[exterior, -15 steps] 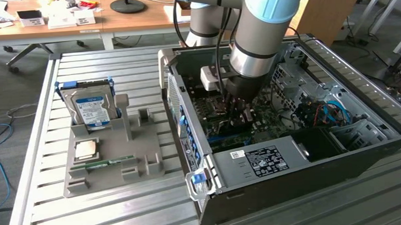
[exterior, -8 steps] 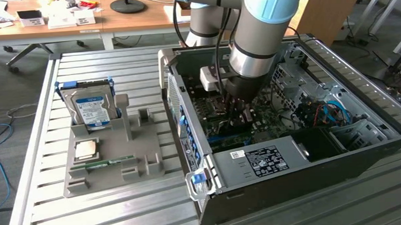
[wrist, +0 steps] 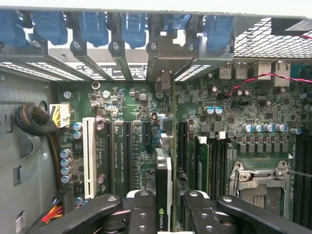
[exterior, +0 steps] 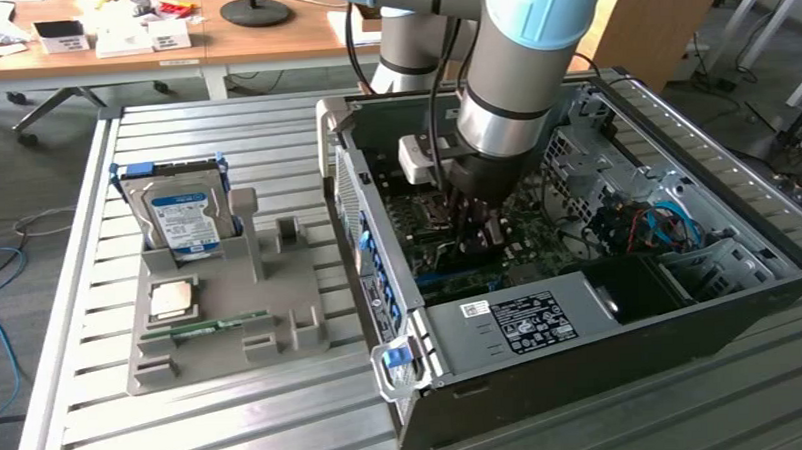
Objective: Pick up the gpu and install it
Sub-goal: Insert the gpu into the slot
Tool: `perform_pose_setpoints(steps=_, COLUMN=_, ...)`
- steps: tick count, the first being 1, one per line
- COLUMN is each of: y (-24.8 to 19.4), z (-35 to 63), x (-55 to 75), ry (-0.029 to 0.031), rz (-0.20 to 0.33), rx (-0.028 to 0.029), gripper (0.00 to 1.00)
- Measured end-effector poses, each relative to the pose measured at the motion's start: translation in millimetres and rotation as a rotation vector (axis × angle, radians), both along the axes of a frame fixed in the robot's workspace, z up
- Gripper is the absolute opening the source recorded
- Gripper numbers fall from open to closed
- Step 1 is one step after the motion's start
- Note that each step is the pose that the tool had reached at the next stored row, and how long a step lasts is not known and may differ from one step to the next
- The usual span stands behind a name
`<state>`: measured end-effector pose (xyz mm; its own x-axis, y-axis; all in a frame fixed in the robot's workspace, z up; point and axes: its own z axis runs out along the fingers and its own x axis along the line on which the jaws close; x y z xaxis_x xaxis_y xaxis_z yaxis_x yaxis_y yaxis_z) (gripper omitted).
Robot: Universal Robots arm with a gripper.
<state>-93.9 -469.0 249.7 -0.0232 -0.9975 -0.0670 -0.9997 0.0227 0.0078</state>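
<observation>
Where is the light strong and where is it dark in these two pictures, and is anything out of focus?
Exterior view: daylight brightens the slatted table; the computer case interior lies in shadow under the arm. Wrist view: the motherboard is evenly lit and sharp; the gripper holding the gpu looks soft, being nearest.

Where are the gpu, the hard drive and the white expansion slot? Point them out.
gpu [wrist: 164, 187]: wrist view, black cooler face between the gripper fingers.
hard drive [exterior: 185, 218]: exterior view, blue-white label.
white expansion slot [wrist: 89, 156]: wrist view, middle of the slot.
</observation>
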Motion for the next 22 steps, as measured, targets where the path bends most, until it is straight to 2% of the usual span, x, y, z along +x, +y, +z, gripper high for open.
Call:
perform_pose_setpoints(steps=8, y=0.0, z=0.0, x=-0.1, ry=0.0002, rz=0.000, rx=0.0000, gripper=0.27)
perform_pose_setpoints(steps=9, y=0.2, z=-0.4, x=-0.6, ry=0.0012, rz=-0.001, rx=0.0015, gripper=0.27)
perform_pose_setpoints(steps=10, y=0.1, z=-0.5, x=-0.5, ry=-0.0001, rz=-0.001, rx=0.0011, gripper=0.28)
perform_pose_setpoints(steps=11, y=0.1, z=-0.5, x=-0.4, ry=-0.0003, rz=-0.001, rx=0.0010, gripper=0.33)
perform_pose_setpoints(steps=12, y=0.1, z=-0.1, x=-0.2, ry=0.0001, rz=0.000, rx=0.0002, gripper=0.33)
perform_pose_setpoints(steps=14, y=0.0, z=-0.1, x=-0.1, ry=0.0001, rz=0.000, rx=0.0002, gripper=0.45)
perform_pose_setpoints(steps=15, y=0.0, z=0.0, x=-0.1, ry=0.0002, rz=0.000, rx=0.0001, gripper=0.45)
perform_pose_setpoints(steps=17, y=0.0, z=-0.1, x=-0.1, ry=0.0001, rz=0.000, rx=0.0001, gripper=0.57)
perform_pose_setpoints(steps=18, y=0.0, z=0.0, x=-0.1, ry=0.0001, rz=0.000, rx=0.0001, gripper=0.57)
perform_pose_setpoints(steps=20, y=0.0, z=0.0, x=-0.1, ry=0.0001, rz=0.000, rx=0.0001, gripper=0.69)
perform_pose_setpoints(steps=21, y=0.0, z=0.0, x=-0.1, ry=0.0002, rz=0.000, rx=0.0001, gripper=0.69)
perform_pose_setpoints(steps=22, y=0.0, z=0.0, x=-0.1, ry=0.0002, rz=0.000, rx=0.0000, gripper=0.75)
